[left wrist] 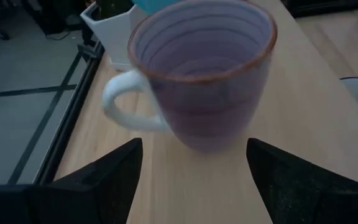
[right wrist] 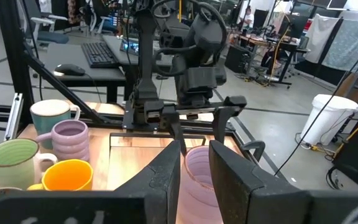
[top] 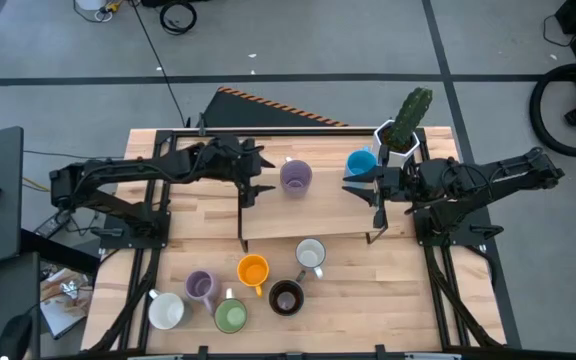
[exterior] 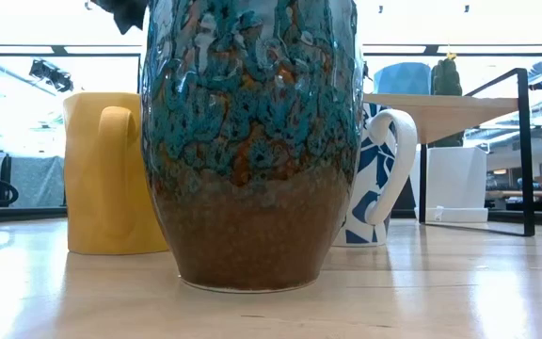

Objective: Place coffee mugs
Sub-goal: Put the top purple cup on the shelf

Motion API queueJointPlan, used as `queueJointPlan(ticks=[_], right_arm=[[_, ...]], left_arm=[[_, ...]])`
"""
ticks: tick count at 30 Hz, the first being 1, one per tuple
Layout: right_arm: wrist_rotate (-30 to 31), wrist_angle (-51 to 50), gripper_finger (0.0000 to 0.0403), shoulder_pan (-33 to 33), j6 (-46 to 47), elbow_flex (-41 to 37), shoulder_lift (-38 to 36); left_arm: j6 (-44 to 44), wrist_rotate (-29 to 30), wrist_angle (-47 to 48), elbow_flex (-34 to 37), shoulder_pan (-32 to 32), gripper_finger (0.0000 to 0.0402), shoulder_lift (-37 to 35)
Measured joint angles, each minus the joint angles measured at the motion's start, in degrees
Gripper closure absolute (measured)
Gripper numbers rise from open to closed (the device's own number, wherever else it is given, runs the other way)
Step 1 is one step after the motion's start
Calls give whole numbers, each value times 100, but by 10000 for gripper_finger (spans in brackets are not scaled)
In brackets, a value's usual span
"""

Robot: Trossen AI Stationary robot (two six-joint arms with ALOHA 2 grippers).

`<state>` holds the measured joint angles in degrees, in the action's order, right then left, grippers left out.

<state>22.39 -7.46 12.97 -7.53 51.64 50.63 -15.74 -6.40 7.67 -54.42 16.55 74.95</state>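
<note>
Lavender mug (left wrist: pixel 204 74) just beyond open left gripper (left wrist: pixel 194 168)

Brown mug (exterior: pixel 252 141) hides the table beyond.

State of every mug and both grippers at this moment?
lavender mug: upright on shelf, free.
blue mug: upright on shelf, beside cactus pot.
orange mug: upright on table.
dark brown mug: upright on table.
green mug: upright on table.
white mug: upright on table.
second lavender mug: upright on table.
grey-white mug: upright on table.
left gripper: open, empty.
right gripper: nearly closed, empty.
</note>
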Motion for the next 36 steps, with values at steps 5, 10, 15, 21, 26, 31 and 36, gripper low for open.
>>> queueJointPlan(ticks=[5,10,15,21,26,31,36], right_arm=[[0,2,312,0,0,0,0],[-2,2,312,0,2,1,9],[-1,0,312,0,0,0,9],[0,2,312,0,0,0,9],[-2,2,312,1,2,1,9],[-2,64,312,0,-2,0,11],[-4,148,312,0,-19,2,11]], left_arm=[[196,-276,-467,273,68,109,-169],[327,-317,-1336,695,12,109,-157],[611,-118,-1494,751,-5,109,-154],[947,-102,-1226,751,-109,109,-152],[1265,-29,-1103,751,-273,109,-59],[1338,247,-1165,748,-403,109,105],[1366,277,-1277,748,-426,109,194]])
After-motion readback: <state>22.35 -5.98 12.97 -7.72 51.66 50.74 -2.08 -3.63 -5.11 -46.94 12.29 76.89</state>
